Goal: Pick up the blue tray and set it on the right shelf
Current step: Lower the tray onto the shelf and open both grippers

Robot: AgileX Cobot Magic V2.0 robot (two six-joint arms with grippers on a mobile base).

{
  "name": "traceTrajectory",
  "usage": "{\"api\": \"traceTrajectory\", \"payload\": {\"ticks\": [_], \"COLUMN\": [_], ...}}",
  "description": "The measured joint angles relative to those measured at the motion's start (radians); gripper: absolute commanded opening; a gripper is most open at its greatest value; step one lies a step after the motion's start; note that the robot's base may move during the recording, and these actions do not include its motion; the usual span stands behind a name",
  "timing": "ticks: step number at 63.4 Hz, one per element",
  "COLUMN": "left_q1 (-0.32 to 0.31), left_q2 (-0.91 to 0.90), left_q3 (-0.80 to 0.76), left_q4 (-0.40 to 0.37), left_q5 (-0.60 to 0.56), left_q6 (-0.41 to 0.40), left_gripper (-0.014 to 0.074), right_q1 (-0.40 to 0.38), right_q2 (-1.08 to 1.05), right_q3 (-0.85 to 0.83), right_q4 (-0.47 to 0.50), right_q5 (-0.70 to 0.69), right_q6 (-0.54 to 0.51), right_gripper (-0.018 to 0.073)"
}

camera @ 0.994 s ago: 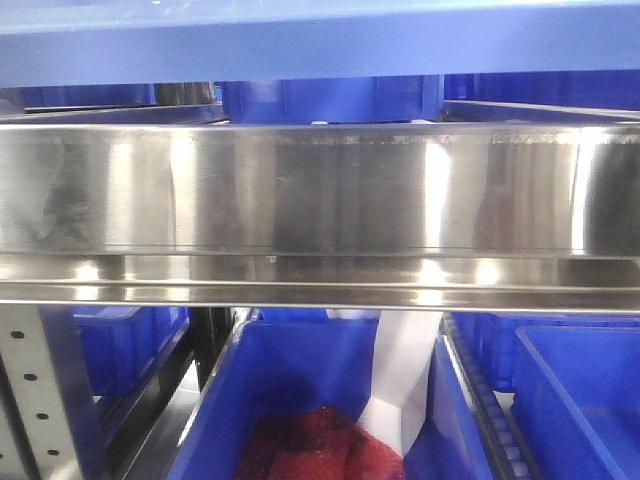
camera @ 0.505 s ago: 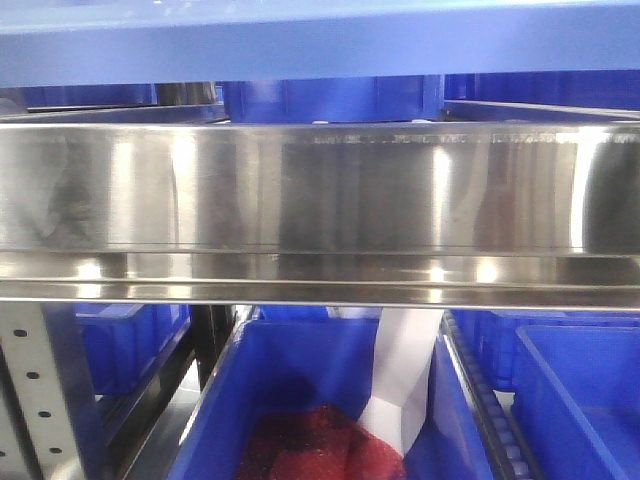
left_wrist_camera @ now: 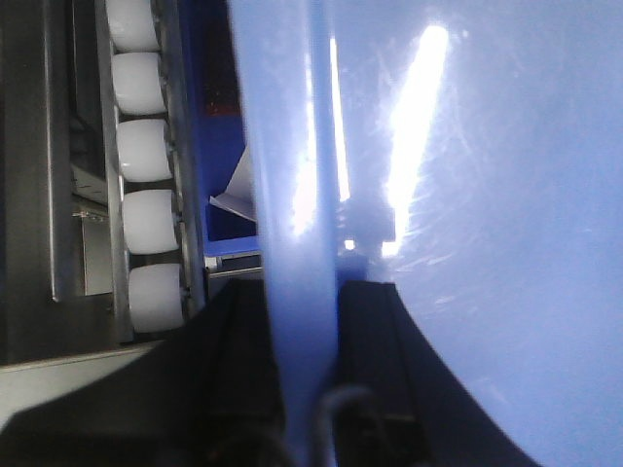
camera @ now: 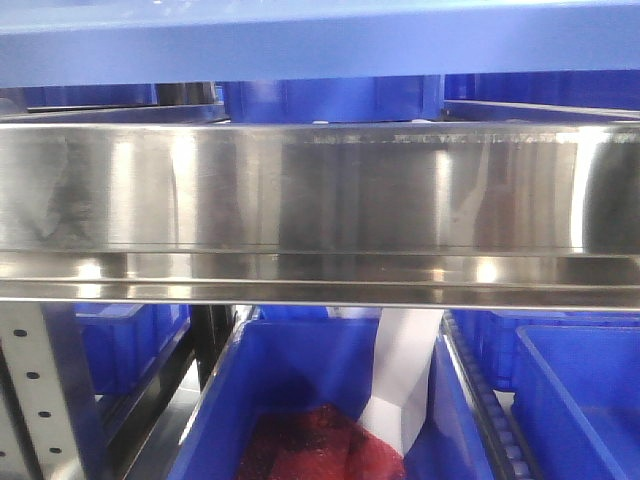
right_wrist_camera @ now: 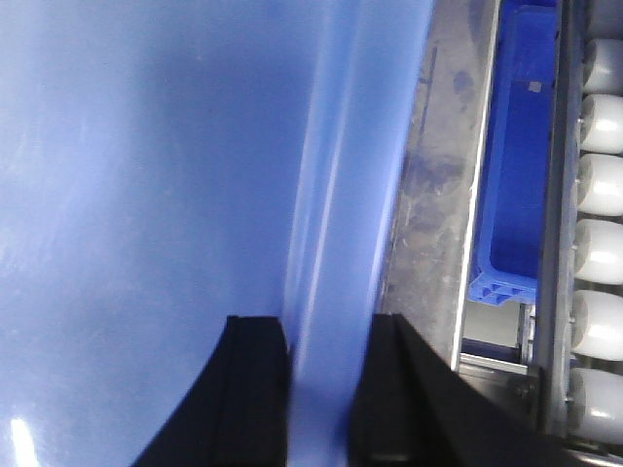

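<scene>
Both sets of jaws were clamped on the blue tray (left_wrist_camera: 487, 195): the left jaws pinched its rolled rim at one side, and the right jaws pinched the rim at the other. From the front, the tray crossed the top of the view, above the shiny steel rail of the right shelf (camera: 320, 190). Dark blue bins (camera: 300, 390) sat below that rail, and white rollers (left_wrist_camera: 141, 146) ran alongside.

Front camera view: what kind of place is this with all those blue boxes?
Probably a warehouse or stockroom: a metal shelf with a shiny rail, deep blue bins underneath, and white rollers for sliding bins.
</scene>
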Motion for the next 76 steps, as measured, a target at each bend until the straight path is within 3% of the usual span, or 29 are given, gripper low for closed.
{"api": "traceTrajectory", "payload": {"ticks": [19,42,59,76], "left_q1": [0.006,0.168,0.245,0.271], "left_q2": [0.005,0.21,0.387,0.493], "left_q3": [-0.021,-0.342,-0.364,-0.364], "left_q4": [0.0,-0.001,-0.036,-0.079], "left_q5": [0.002,0.033,0.033,0.016], "left_q6": [0.036,0.115,0.145,0.16], "left_gripper": [-0.0048,-0.0048,-0.0048,-0.0024], "right_q1": [0.0,-0.004,-0.006,-0.009], "right_q2": [0.009,0.238,0.446,0.548], "right_q3": [-0.021,-0.335,-0.381,-0.381], "right_q4": [0.0,-0.032,-0.034,-0.036], "right_q5": [0.001,-0.003,-0.023,-0.038], "right_q6": [-0.012,-0.032,-0.032,-0.032], "right_gripper": [0.0068,0.0068,0.0068,0.0093]}}
